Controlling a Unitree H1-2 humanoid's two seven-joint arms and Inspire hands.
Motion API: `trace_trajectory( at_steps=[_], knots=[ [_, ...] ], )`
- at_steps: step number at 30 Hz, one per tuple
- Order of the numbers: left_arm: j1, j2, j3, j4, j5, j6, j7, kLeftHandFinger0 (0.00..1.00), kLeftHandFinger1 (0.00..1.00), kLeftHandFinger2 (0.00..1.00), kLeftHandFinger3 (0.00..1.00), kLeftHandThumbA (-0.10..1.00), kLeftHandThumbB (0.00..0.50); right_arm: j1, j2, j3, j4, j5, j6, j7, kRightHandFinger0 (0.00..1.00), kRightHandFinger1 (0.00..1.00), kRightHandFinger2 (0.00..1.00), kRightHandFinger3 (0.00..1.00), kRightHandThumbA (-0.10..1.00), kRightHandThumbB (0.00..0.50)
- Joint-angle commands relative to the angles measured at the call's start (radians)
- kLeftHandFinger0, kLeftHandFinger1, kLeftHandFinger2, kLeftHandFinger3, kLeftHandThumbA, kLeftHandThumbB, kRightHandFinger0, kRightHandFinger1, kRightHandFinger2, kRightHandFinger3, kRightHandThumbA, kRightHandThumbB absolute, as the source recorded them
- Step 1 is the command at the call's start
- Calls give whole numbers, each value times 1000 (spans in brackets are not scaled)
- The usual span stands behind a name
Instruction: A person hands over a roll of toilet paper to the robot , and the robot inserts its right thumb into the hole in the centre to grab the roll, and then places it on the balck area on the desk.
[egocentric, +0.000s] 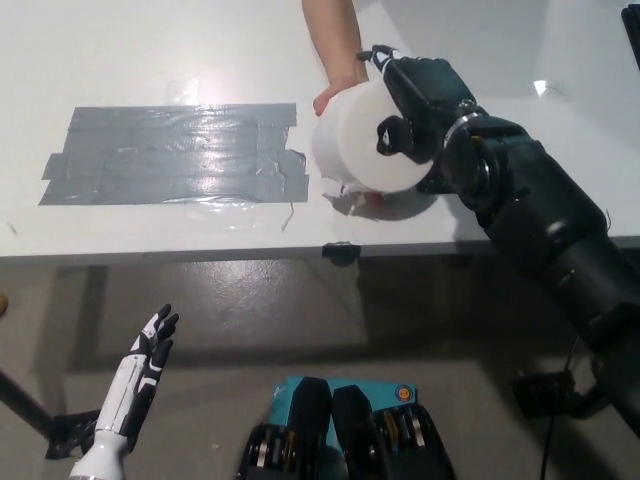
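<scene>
Here, upper centre, the black right hand (415, 95) grips the white cylindrical toilet paper roll (362, 138), thumb in its core, a person's hand (335, 92) touching it, just right of the grey taped patch (175, 155). The white left hand (140, 375) rests lower left, fingers spread.

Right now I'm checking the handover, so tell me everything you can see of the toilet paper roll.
The toilet paper roll is a plump white cylinder of soft-looking paper, lying on its side just above the white desk, right of the dark taped area. A loose torn end hangs beneath it. The black right hand grips its end face, covering the centre hole, while a person's hand touches its far side.
</scene>
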Motion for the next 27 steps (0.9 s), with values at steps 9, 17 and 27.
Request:
trace_trajectory(
  at_steps=[9,17,27],
  knots=[
    [-15,15,2,-20,0,-6,6,1000,1000,1000,1000,1000,500,-29,-27,-272,-228,203,-144,-90,397,801,972,1000,-100,173],
    [-25,16,-1,-9,7,-4,7,1000,1000,1000,1000,1000,500,-42,-2,-464,-417,331,-72,-74,1,407,827,932,-100,137],
    [-21,20,-2,-15,18,-1,10,1000,1000,1000,1000,1000,500,-57,-8,-619,-460,452,-8,-50,0,427,819,859,-100,119]
  ],
)
